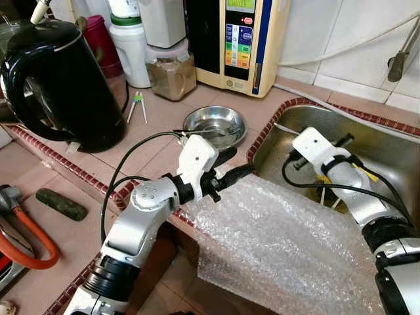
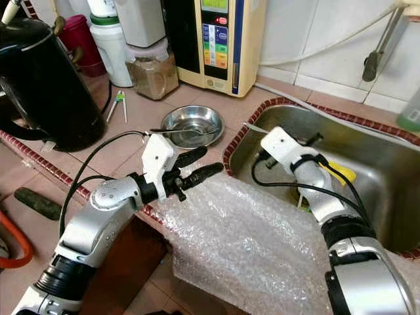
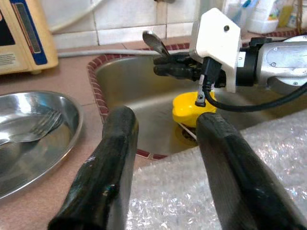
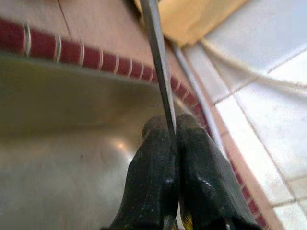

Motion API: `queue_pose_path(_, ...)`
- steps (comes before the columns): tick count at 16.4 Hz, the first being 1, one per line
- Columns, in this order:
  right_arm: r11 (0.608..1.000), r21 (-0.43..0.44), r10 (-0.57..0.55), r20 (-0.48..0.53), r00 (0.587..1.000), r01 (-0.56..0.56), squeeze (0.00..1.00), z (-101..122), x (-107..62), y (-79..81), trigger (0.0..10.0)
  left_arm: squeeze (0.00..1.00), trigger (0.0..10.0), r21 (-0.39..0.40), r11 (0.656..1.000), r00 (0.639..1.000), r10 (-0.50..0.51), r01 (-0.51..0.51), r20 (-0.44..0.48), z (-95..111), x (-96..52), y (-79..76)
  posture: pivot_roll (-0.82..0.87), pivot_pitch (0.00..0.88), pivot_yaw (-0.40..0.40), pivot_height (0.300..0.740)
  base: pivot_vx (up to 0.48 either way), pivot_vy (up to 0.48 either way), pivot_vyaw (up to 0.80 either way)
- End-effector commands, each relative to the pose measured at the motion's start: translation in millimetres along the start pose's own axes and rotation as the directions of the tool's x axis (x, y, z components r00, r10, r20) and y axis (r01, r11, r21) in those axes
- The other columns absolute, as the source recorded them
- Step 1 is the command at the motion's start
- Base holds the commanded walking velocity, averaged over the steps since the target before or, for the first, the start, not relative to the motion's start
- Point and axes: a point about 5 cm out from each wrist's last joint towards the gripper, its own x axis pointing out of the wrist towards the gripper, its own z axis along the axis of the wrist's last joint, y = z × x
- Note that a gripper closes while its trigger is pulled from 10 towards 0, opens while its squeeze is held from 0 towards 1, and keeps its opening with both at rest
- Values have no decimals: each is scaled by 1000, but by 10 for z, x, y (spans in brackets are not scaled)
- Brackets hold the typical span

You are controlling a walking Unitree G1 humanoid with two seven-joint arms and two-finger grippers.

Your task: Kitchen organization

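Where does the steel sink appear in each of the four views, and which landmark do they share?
Left eye view: the steel sink is at the upper right.
Right eye view: at the middle right.
Left wrist view: just beyond the open left gripper, past the counter edge.
Right wrist view: behind the right gripper, which is shut on a spoon.
Shared landmark: the red tile border along its rim.

The sink is brushed steel with a dull sheen; the bowl left of it is polished metal, as is the fork in it. Clear, bumpy bubble wrap drapes the near edge. The kettle is glossy black plastic. The counter is matt pinkish tile.
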Motion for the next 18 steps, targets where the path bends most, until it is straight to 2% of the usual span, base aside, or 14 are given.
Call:
queue_pose_path(1,1000,0,-25,15,1000,25,0,39,22,-74,0,1000,10000,23,1000,1000,-10,10,-5,10,-11,-16,19,105,111,740,0,0,0)
queue_pose_path(2,998,57,-14,-42,999,17,0,-78,-3,-31,0,1000,10000,24,1000,1000,-6,6,-12,-3,-15,-5,19,102,113,740,0,0,0)
queue_pose_path(3,995,95,-13,-70,997,20,122,-134,-20,-8,10000,1000,10000,30,1000,1000,-6,7,-18,-18,-18,-6,21,100,112,740,0,0,0)
queue_pose_path(4,988,156,-10,-99,995,25,1000,-183,-34,13,10000,1000,10000,32,999,1000,-7,7,-22,-29,-17,-9,20,97,110,740,0,0,0)
queue_pose_path(8,962,270,8,-133,991,28,1000,-244,-49,45,10000,1000,10000,40,999,1000,20,-20,-17,-29,7,18,14,92,92,740,0,0,0)
queue_pose_path(13,936,349,-6,-125,992,49,1000,-305,-102,56,10000,1000,10000,46,996,997,82,-81,-5,-39,15,111,-4,82,80,740,0,0,0)
queue_pose_path(17,895,440,-45,-74,996,73,1000,-280,-145,76,10000,1000,10000,67,966,968,249,-251,36,-20,8,301,-18,85,79,740,0,0,0)
queue_pose_path(18,878,477,-56,10,998,45,1000,-154,-150,107,10000,1000,10000,64,927,928,366,-370,71,13,-33,436,-26,85,75,740,0,0,0)
